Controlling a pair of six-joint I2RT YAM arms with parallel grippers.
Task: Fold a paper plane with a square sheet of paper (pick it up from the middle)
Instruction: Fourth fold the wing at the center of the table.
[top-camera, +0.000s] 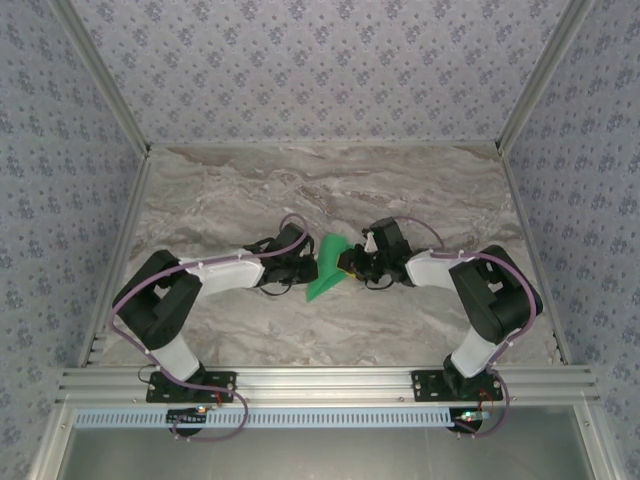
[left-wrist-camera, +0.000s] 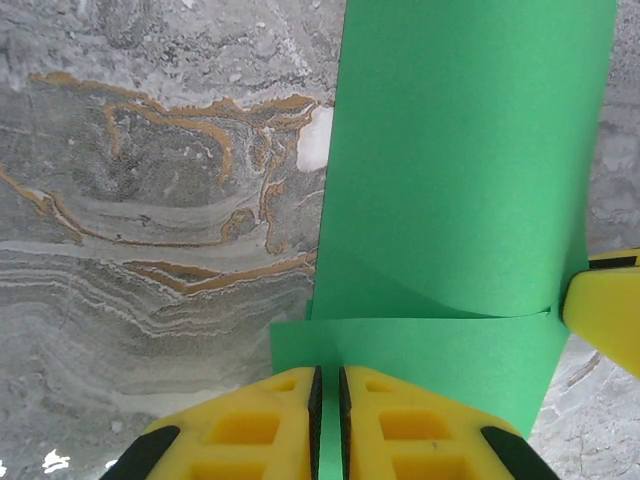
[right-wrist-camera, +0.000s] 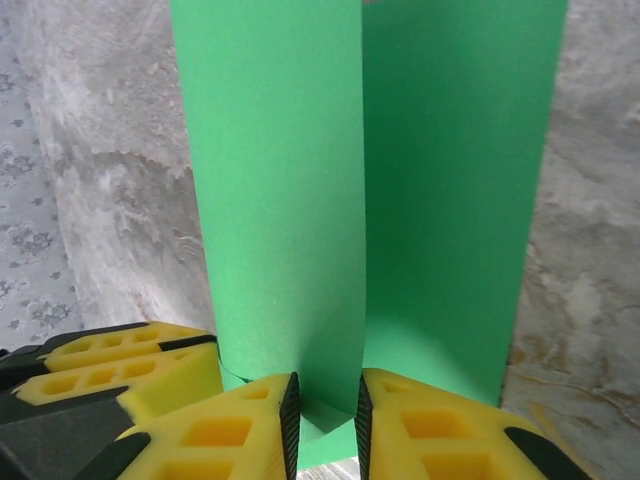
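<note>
Two grippers meeting on one green paper (top-camera: 326, 275), right in the middle of the bench (top-camera: 250, 190).
Your left gripper (left-wrist-camera: 327, 410) is nearly closed over the paper, its yellow fingers almost touching with the thin sheet lying beneath them. Your right gripper (right-wrist-camera: 325, 420) comes in from the opposite side and has a folded flap sitting in the slot between its fingers. There's a visible gap there, so I can't tell if it's actually squeezing. From above, the creased paper sits between the two fingertips, over the marbled top.
</note>
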